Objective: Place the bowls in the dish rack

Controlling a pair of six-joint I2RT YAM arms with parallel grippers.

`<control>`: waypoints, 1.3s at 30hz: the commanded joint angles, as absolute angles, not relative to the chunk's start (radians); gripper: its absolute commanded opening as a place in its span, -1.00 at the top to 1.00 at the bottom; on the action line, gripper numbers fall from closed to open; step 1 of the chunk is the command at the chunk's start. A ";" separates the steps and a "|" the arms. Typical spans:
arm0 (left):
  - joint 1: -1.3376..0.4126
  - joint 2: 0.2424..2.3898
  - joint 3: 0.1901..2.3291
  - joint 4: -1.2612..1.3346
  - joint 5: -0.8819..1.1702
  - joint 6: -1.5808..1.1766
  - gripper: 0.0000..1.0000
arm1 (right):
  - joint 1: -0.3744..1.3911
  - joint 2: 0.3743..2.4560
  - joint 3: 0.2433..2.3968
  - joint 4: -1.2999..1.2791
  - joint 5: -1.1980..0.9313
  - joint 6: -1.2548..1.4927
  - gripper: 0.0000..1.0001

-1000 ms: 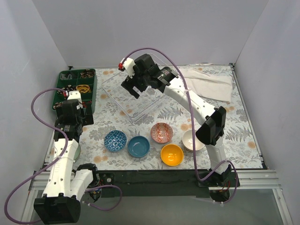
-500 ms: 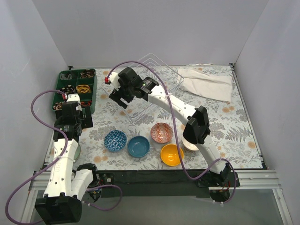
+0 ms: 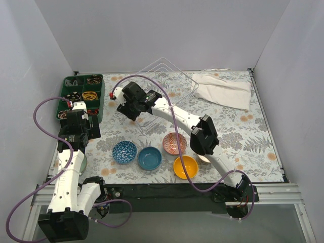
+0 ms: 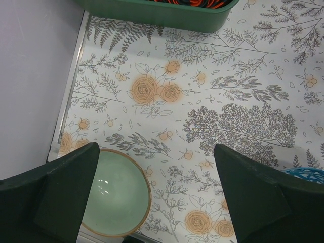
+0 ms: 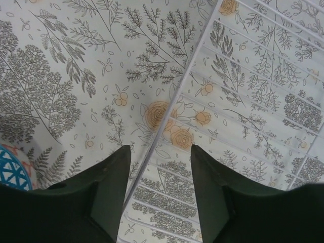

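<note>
The white wire dish rack (image 3: 167, 83) stands at the back middle with no bowl in it. My right gripper (image 3: 129, 108) is open over its left rim. In the right wrist view the rim wire (image 5: 171, 109) runs between the open fingers of the gripper (image 5: 161, 157). The blue-patterned bowl (image 3: 124, 152), teal bowl (image 3: 150, 158), red-patterned bowl (image 3: 174, 143) and orange bowl (image 3: 186, 167) sit in front. The white bowl (image 3: 206, 158) is mostly hidden by the right arm. My left gripper (image 4: 157, 149) is open and empty above the mat, beside the pale green bowl (image 4: 114, 195).
A dark green compartment tray (image 3: 83, 93) stands at the back left; its edge shows in the left wrist view (image 4: 157, 15). A white folded cloth (image 3: 223, 91) lies at the back right. The pale green bowl is close to the left table edge.
My right gripper has swung left and down, from above the rack's back to its left rim. The left arm has not moved.
</note>
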State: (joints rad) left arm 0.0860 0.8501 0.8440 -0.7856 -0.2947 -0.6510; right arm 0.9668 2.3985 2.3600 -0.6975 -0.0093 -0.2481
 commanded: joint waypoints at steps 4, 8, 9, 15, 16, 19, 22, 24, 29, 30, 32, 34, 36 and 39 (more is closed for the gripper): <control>0.092 0.844 0.848 -0.790 -0.272 -0.644 -0.97 | 0.974 2.378 2.352 -0.667 0.044 -0.284 0.34; 0.092 0.845 0.844 -0.784 -0.249 -0.635 -0.96 | 0.974 2.309 2.275 -0.696 0.026 -0.322 0.97; 0.092 0.844 0.842 -0.784 -0.244 -0.632 -0.96 | 0.974 2.290 2.255 -0.707 0.011 -0.333 0.97; 0.092 0.841 0.815 -0.750 -0.215 -0.588 -0.96 | 0.974 2.050 1.923 -0.741 -0.101 -0.439 0.97; 0.092 0.841 0.812 -0.739 -0.216 -0.581 -0.96 | 0.973 1.993 1.881 -0.738 -0.106 -0.455 0.97; 0.092 0.841 0.802 -0.729 -0.198 -0.572 -0.96 | 0.973 1.912 1.749 -0.738 -0.072 -0.526 0.97; 0.092 0.850 0.795 -0.719 -0.160 -0.577 -0.97 | 0.957 1.866 1.655 -0.736 -0.032 -0.595 0.97; 0.092 0.854 0.788 -0.721 -0.132 -0.574 -0.96 | 0.925 1.852 1.619 -0.738 -0.032 -0.626 0.97; 0.092 0.864 0.772 -0.704 -0.095 -0.560 -0.96 | 0.842 1.830 1.559 -0.735 -0.092 -0.751 0.97; 0.092 0.862 0.769 -0.704 -0.084 -0.555 -0.96 | 0.830 1.832 1.552 -0.733 -0.112 -0.770 0.97; 0.094 0.862 0.767 -0.704 -0.052 -0.537 -0.96 | 0.799 1.830 1.531 -0.719 -0.117 -0.813 0.97; 0.092 0.861 0.773 -0.706 -0.034 -0.514 -0.96 | 0.779 1.830 1.514 -0.706 -0.112 -0.834 0.97; 0.092 0.859 0.775 -0.706 -0.018 -0.500 -0.96 | 0.749 1.830 1.508 -0.695 -0.100 -0.847 0.97; 0.092 0.856 0.781 -0.704 -0.002 -0.459 -0.97 | 0.710 1.825 1.508 -0.686 -0.087 -0.851 0.97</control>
State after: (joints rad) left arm 0.0872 0.8658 0.7727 -0.7170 -0.0525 -0.5236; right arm 0.7658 1.8263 1.5398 -0.6922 -0.1528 -0.7887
